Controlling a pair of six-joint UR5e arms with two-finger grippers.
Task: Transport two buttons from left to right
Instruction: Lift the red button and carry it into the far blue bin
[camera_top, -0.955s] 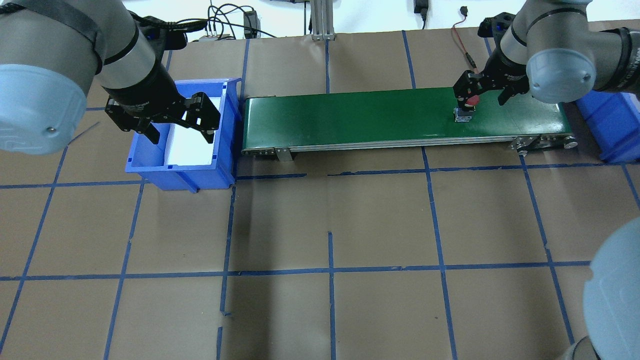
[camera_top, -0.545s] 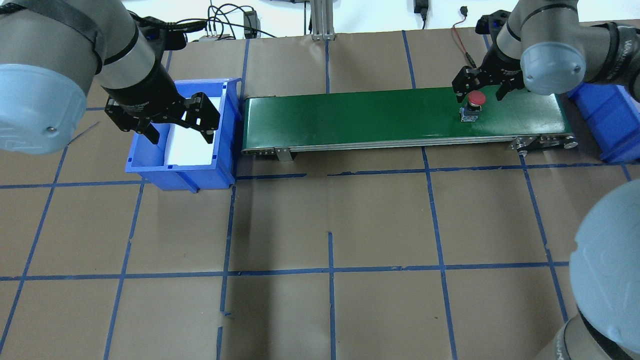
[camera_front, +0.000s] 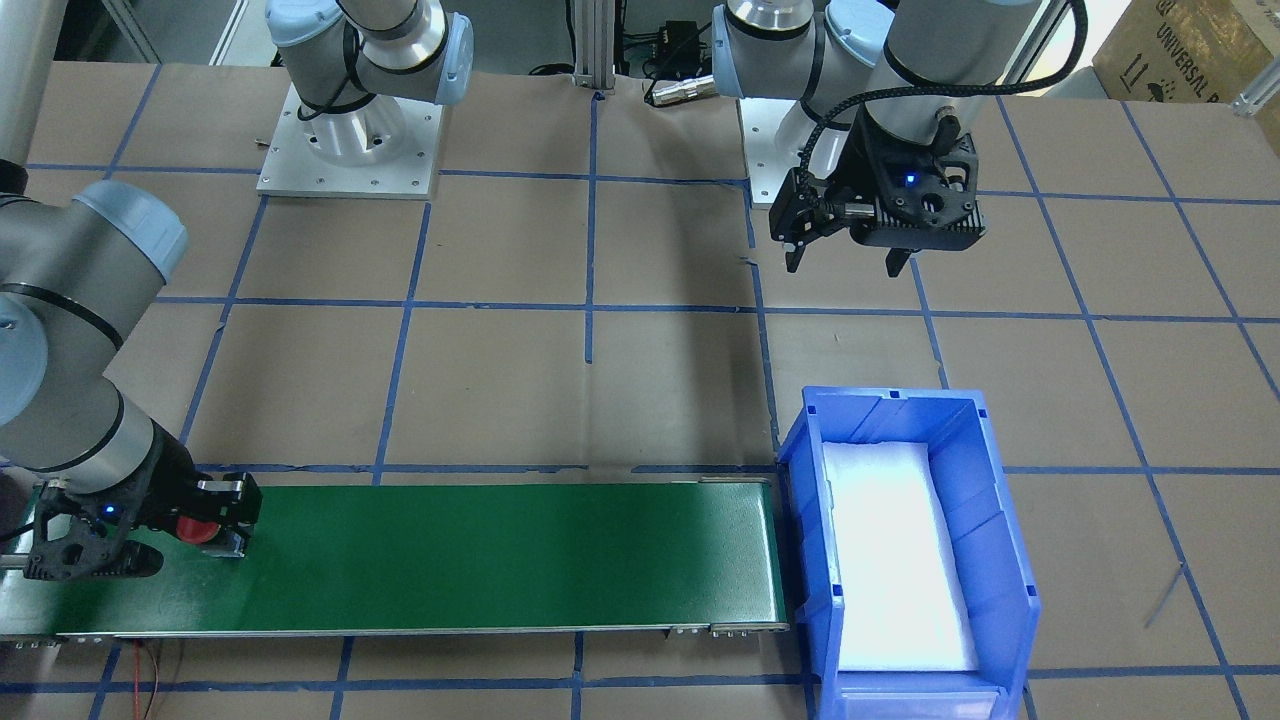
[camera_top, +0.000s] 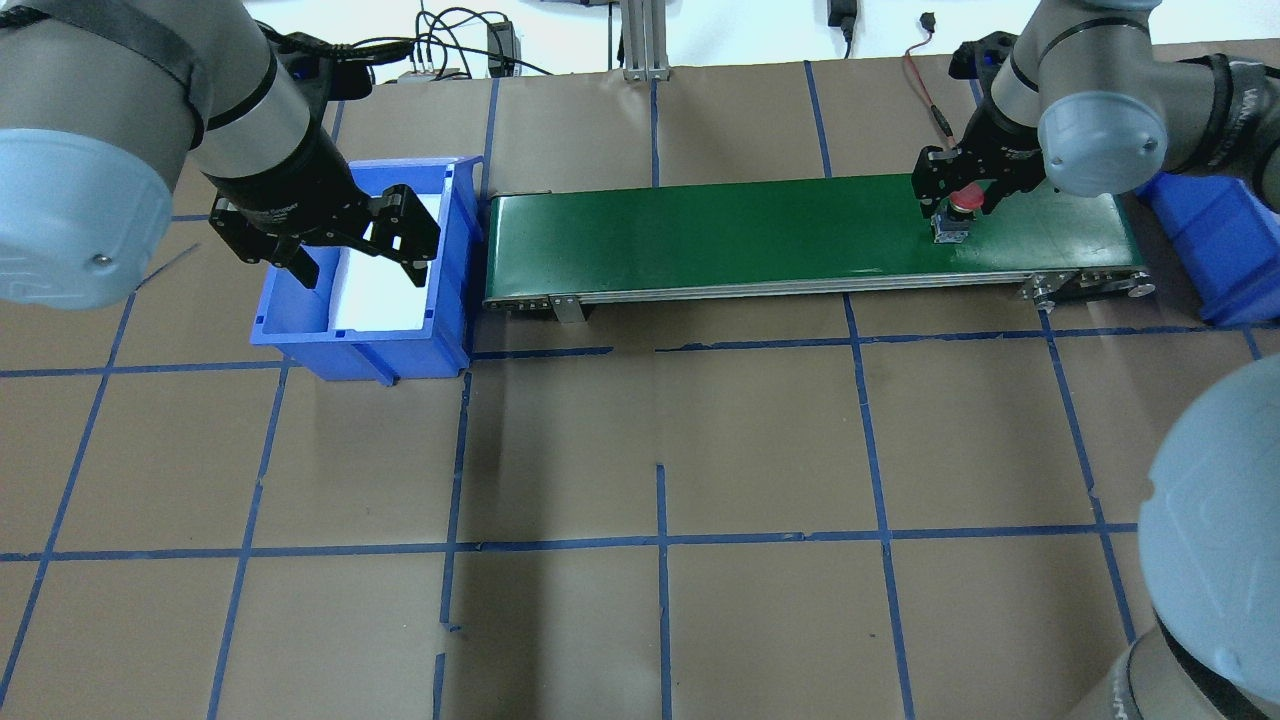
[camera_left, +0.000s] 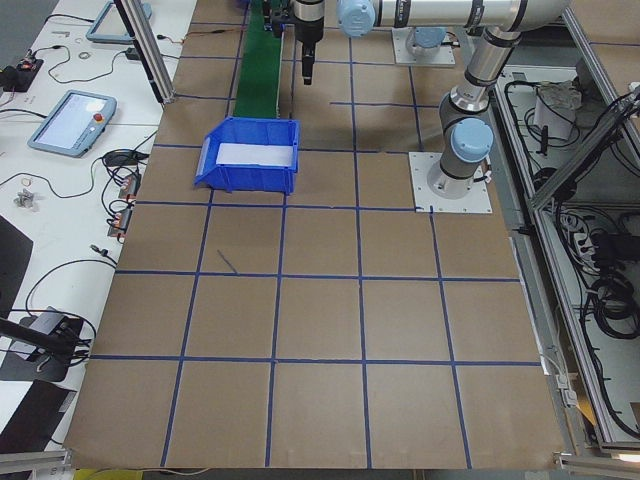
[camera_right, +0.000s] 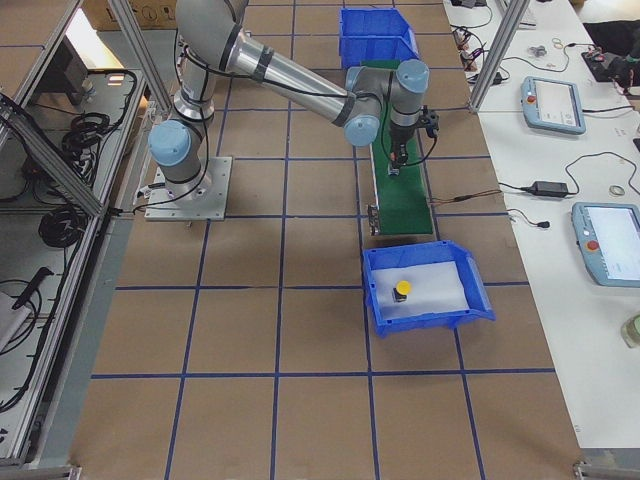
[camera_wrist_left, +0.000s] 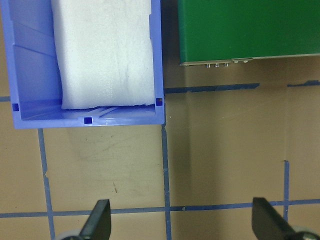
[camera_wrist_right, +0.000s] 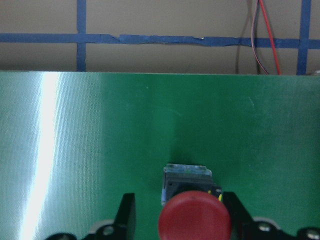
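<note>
front view: left tool (camera_front: 845, 265) empty, jaws apart, over the bench (camera_front: 500, 380) near the left bin (camera_front: 1005, 540). overhead: right tool (camera_top: 957, 195) low around the red button (camera_top: 955, 218) on the belt (camera_top: 700, 235). right side view: yellow button (camera_right: 401, 289) sits in the right bin (camera_right: 430, 322) (so one delivered). right wrist: jaws straddle the red cap, gap on one side, not clamped. risk: off-centre close could shove or tip it; rounded cap may slip.

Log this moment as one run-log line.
right pincer: open, straddling red button on conveyor belt | left pincer: open, empty | yellow button: in blue bin
</note>
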